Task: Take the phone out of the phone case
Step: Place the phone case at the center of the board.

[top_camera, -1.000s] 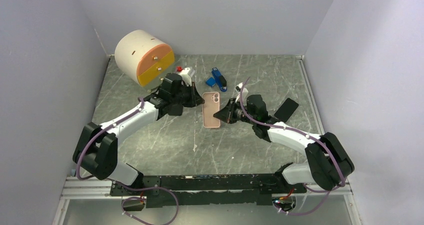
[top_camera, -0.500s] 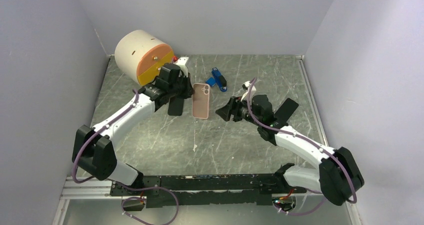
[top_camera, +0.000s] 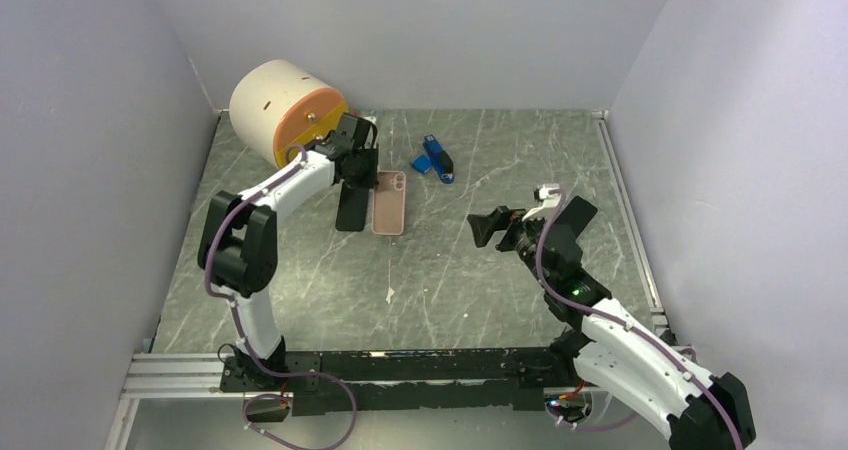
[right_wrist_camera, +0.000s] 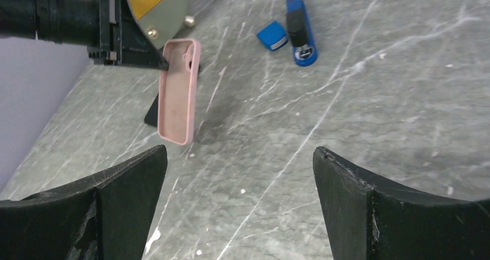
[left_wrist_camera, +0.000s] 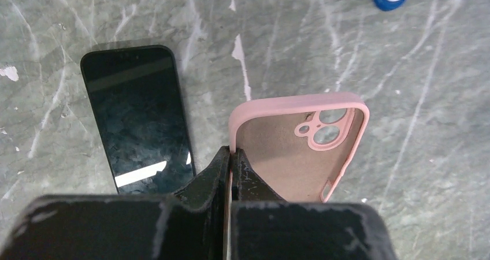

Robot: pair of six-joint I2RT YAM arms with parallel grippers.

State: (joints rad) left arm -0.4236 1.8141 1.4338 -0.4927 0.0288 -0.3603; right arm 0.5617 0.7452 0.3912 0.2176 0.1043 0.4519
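The pink phone case [left_wrist_camera: 289, 150] is empty, its inside and camera cut-out facing the left wrist camera. My left gripper [left_wrist_camera: 231, 156] is shut on its left rim and holds it just above the table, seen from above as the case [top_camera: 388, 202] at the back left. The black phone [left_wrist_camera: 138, 118] lies flat, screen up, on the table just left of the case, and in the top view the phone [top_camera: 350, 210] is beside the left gripper [top_camera: 366, 175]. My right gripper [right_wrist_camera: 240, 153] is wide open and holds nothing, well to the right [top_camera: 488, 228] of the case [right_wrist_camera: 178, 92].
A round cream drum with an orange and yellow front [top_camera: 290, 110] stands at the back left, close behind the left gripper. A blue stapler [right_wrist_camera: 300, 29] and a small blue piece [right_wrist_camera: 271, 34] lie at the back centre. A flat black object [top_camera: 580, 213] lies behind the right arm.
The right gripper has let go of the case, opened wide and drawn back to the right. The left gripper has carried the case back and to the left, beside the phone.
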